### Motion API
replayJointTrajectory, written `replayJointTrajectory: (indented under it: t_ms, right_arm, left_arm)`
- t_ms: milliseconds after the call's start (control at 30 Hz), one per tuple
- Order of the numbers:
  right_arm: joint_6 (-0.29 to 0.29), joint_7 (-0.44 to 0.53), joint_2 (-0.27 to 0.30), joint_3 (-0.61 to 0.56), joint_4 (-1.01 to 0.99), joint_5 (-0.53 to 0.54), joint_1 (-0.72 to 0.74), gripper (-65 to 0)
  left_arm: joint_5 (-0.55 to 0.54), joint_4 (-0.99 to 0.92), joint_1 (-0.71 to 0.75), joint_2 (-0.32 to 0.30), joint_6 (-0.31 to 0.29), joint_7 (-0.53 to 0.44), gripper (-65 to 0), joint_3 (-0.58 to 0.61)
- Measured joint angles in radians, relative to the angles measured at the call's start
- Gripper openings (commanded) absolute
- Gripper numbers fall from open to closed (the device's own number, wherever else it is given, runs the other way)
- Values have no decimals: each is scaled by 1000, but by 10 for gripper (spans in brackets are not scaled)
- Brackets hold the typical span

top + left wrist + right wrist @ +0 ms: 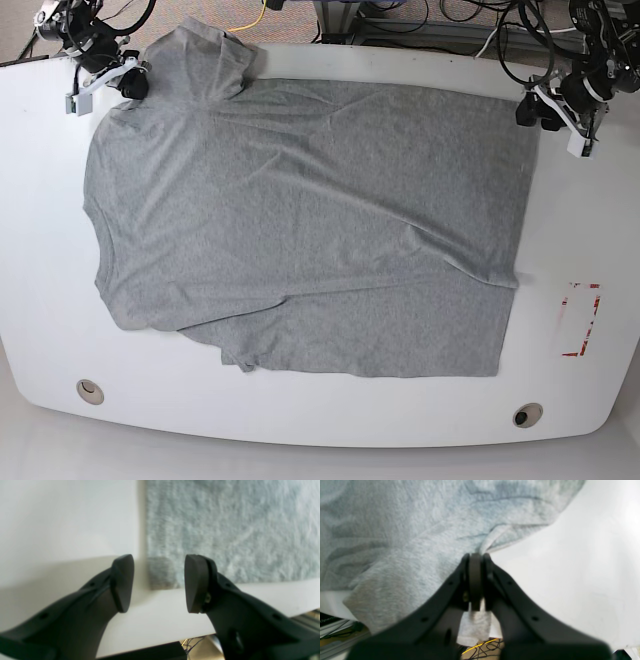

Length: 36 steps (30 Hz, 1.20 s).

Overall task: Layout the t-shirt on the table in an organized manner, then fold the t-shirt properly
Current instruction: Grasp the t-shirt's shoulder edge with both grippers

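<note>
Lying spread on the table (600, 200), covering most of it: the t-shirt (300, 220). Sitting near the table's front edge, ahead of the shirt, one toward each front corner: two grommets (90, 390). Lying on the table just right of the shirt's front right corner: a tape rectangle (580, 320). Hanging over the table's far edge: one sleeve (200, 55).

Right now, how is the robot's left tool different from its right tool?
The left tool is open with nothing between its pads, while the right tool is shut on the t-shirt. The left tool hangs over the shirt's corner near the table edge; the right tool pinches a bunched bit of fabric by the sleeve. Both are black and sit at the table's far side.
</note>
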Motion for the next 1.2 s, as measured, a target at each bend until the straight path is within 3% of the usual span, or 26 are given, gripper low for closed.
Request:
replayJointTrajectory:
  t_ms: [300,433,567,633,1200]
  right_arm:
    - [0,0,0,0,0,0,0,-650]
    - [0,0,0,0,0,0,0,-650]
    - [0,0,0,0,0,0,0,-650]
    - [0,0,0,0,0,0,0,-650]
    - [0,-10,0,0,14,0,-5,-650]
  left_arm:
    - [-23,8,2,22,-3,-26,-360,39]
    - [-24,8,2,22,-3,-26,-453,40]
    - [-20,7,1,23,-2,-21,-594,40]
    - [-18,6,1,25,-2,-17,-626,41]
    - [8,55,16,32,2,24,-635,42]
